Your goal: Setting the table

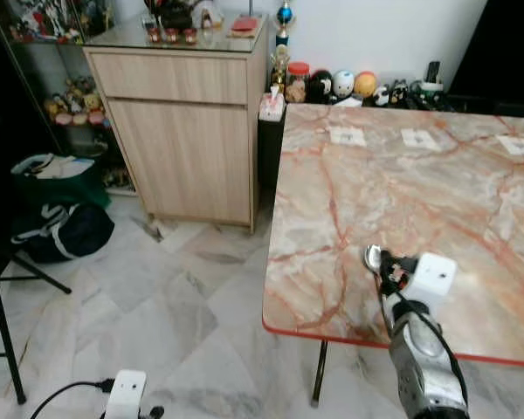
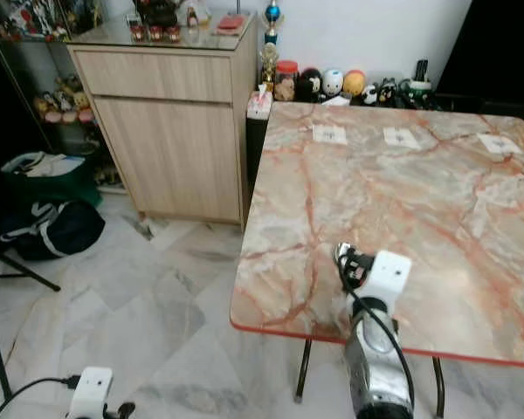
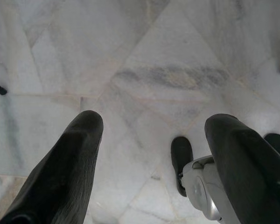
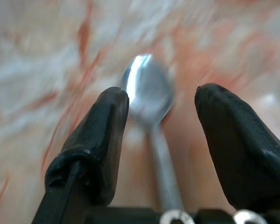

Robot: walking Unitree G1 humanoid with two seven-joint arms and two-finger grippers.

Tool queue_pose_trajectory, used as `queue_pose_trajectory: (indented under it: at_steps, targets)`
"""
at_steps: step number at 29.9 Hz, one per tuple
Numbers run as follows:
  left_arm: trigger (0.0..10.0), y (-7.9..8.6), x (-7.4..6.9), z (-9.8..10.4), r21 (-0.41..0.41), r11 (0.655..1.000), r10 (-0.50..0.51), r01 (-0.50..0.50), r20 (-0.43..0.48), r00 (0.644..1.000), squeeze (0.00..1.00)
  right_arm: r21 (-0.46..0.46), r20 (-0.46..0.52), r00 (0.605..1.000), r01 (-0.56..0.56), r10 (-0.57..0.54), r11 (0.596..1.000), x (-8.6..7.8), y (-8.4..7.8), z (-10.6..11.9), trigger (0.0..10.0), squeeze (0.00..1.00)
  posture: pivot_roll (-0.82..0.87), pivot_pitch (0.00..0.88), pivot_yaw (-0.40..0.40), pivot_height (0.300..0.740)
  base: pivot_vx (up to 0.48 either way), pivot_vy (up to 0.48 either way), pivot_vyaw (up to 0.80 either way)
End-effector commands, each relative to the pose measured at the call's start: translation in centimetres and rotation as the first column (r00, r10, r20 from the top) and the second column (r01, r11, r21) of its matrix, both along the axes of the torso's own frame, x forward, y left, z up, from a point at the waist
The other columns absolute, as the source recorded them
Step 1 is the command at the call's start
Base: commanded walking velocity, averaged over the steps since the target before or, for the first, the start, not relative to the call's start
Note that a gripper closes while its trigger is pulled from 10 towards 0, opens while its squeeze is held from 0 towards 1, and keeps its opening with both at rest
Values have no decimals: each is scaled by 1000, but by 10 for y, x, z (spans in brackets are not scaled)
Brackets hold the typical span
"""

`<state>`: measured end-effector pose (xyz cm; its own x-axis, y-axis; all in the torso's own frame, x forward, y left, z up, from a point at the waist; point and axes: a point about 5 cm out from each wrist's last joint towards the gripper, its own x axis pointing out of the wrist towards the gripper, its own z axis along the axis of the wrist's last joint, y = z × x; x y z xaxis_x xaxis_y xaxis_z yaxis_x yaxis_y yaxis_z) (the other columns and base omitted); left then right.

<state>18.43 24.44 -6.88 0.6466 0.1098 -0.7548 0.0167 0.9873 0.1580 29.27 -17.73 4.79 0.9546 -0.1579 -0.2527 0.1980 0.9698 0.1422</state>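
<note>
Marble-patterned dining table [image 1: 437, 183], pink and orange veining, red edge trim, standing on a pale marble tile floor [image 1: 175, 297]. Right gripper [image 4: 161, 135] reaches over the table's near edge toward its left corner; its two black fingers [image 4: 100, 140] are spread, and a metal spoon [image 4: 147, 88] lies between them, bowl pointing away from the wrist, handle running back under the gripper. Whether the fingers touch the spoon cannot be told; the spoon bowl [image 1: 373, 256] shows just beyond the gripper over the table top. Three white paper squares [image 1: 347, 135] lie on the table's far side. Left gripper [image 3: 149, 158] hangs low beside the table over the floor, fingers spread apart and holding nothing. Wooden cabinet [image 1: 188, 131] stands beyond the table's far left corner, against the wall; a row of small figurines [image 1: 345, 85] sits behind the table's far edge. Dark bags [image 1: 57, 209] lie on the floor left of the cabinet.
</note>
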Motion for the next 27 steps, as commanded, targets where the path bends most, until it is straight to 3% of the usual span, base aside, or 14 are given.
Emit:
queue_pose_trajectory:
  at_steps: [1, 16, 20, 27]
  targets:
    - [10000, -1, -2, -2, -4, 1000, 4, -4, -15, 1000, 0, 2, -17, 1000, -17, 17, 1000, 0, 2, -1, 10000, 0, 110, 0, -39, 740, 0, 0, 0]
    - [10000, 0, -3, -2, -2, 1000, 8, -8, -17, 1000, 0, 4, -87, 996, -14, 15, 1000, 2, 0, -6, 10000, 0, 107, 3, -38, 740, 0, 0, 0]
    - [10000, 0, -3, -2, -2, 1000, 7, -7, -19, 1000, 0, 31, -147, 989, -17, 22, 999, 1, -1, -15, 10000, 0, 109, 8, -36, 740, 0, 0, 0]
    - [10000, 1, -4, -2, -2, 1000, 12, -12, -24, 1000, 0, 40, -194, 979, -52, 59, 998, 8, 0, -17, 10000, 0, 111, 10, -35, 740, 0, 0, 0]
